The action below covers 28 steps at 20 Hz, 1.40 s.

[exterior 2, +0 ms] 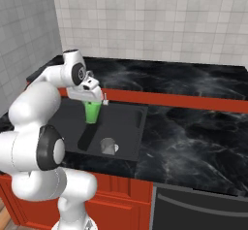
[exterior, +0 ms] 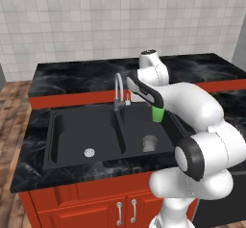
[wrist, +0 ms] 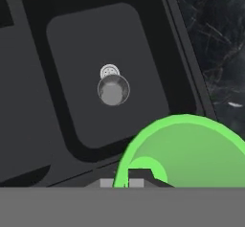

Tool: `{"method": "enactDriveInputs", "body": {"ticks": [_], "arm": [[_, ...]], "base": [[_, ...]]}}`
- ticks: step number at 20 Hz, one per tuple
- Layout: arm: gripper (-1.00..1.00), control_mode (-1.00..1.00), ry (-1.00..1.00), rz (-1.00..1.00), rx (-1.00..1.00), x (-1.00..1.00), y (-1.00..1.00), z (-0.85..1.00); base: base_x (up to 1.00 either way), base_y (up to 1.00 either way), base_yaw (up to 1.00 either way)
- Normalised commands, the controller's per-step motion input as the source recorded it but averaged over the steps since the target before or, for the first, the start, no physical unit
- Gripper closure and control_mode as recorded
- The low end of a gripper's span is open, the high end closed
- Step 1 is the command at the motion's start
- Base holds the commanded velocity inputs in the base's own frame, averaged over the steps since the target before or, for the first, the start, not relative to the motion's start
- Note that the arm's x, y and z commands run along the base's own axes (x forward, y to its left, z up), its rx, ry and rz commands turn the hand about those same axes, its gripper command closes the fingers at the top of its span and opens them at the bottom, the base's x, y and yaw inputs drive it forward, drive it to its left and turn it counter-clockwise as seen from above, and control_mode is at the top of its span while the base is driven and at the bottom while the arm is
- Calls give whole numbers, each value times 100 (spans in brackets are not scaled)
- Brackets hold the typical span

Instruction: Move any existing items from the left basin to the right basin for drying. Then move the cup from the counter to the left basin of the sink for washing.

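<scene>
My gripper (exterior: pixel 155 107) is shut on the rim of the bright green cup (exterior: pixel 157 113), which hangs upright in the air over the front part of the right basin (exterior: pixel 138 126). Seen from the right base, the gripper (exterior 2: pixel 91 101) holds the cup (exterior 2: pixel 92 111) from above. The grey tumbler (exterior: pixel 150 144) stands on the right basin's floor near the drain, below and behind the cup. Looking down from the hand, the cup's rim (wrist: pixel 191 149) lies at the bottom right and the tumbler (wrist: pixel 113 90) at the centre. The left basin (exterior: pixel 79 128) holds only its silver drain (exterior: pixel 89 151).
The silver gooseneck tap (exterior: pixel 117 90) rises at the sink's divider, just left of the gripper. Black marble counter (exterior 2: pixel 193 132) stretches to the right of the sink, with a raised counter ledge (exterior: pixel 72 75) behind it. A tiled wall closes the back.
</scene>
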Motion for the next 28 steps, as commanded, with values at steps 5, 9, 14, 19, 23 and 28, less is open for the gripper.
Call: {"method": "enactDriveInputs", "body": {"ticks": [5,9,14,19,23,28], "arm": [[100,-100,4,0,0,-5,59,-5],[100,-100,4,0,0,-10,52,-13],[100,-100,3,4,0,-11,38,-19],[100,-100,1,6,0,0,35,-25],[100,-100,0,8,0,0,36,-25],[100,-100,0,8,0,0,40,-22]], "base": [[0,0,0],[0,0,0],[0,0,0],[0,0,0],[0,0,0],[0,0,0]]}}
